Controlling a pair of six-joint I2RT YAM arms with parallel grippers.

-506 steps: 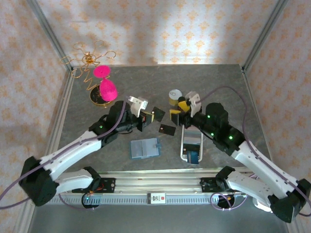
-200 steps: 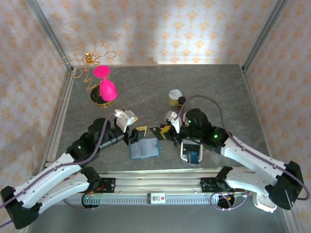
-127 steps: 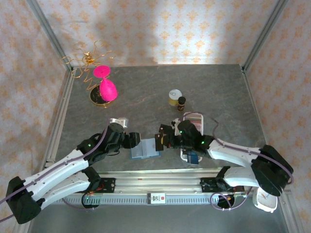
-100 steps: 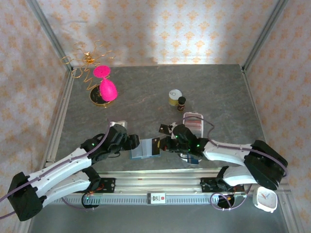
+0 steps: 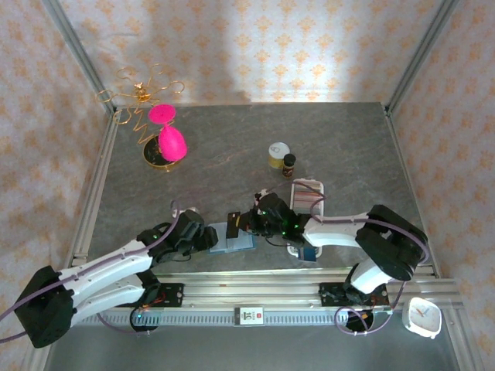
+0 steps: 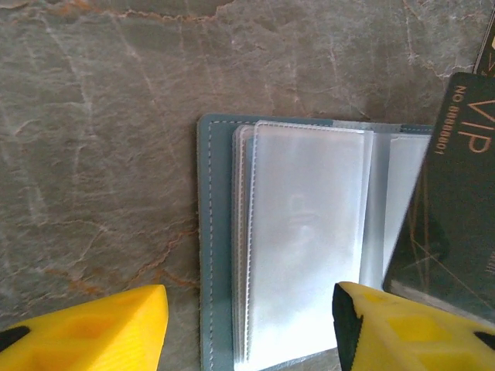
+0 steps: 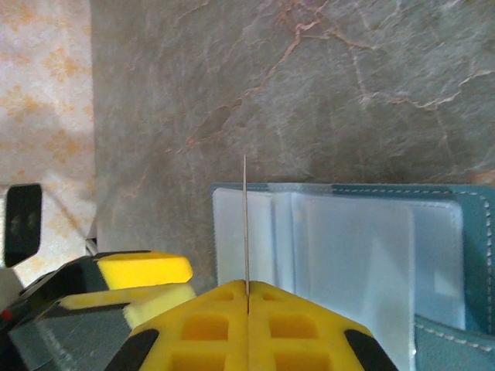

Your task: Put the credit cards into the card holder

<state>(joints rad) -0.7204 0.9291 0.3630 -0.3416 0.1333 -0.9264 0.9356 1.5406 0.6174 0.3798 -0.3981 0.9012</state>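
Note:
The teal card holder (image 5: 238, 243) lies open on the table, its clear sleeves (image 6: 305, 232) facing up. My right gripper (image 5: 247, 222) is shut on a dark credit card (image 5: 233, 221) marked VIP (image 6: 448, 209). That card stands on edge over the holder's middle, seen as a thin line (image 7: 246, 224) above the closed right gripper (image 7: 247, 287). My left gripper (image 6: 247, 332) is open, its yellow fingers (image 6: 85, 332) straddling the holder's near-left edge (image 6: 205, 232). More credit cards (image 5: 308, 197), one of them blue (image 5: 308, 251), lie in the white tray (image 5: 295, 226).
A pink hourglass (image 5: 168, 139) and a gold wire stand (image 5: 143, 97) are at the back left. A small jar (image 5: 278, 154) and a little bottle (image 5: 288, 161) stand behind the tray. A white clock (image 5: 421, 317) sits off the table at the near right.
Both arms have drawn in low over the holder. The right gripper carried the dark card leftward across it to the middle. The left gripper slid closer and its fingers opened.

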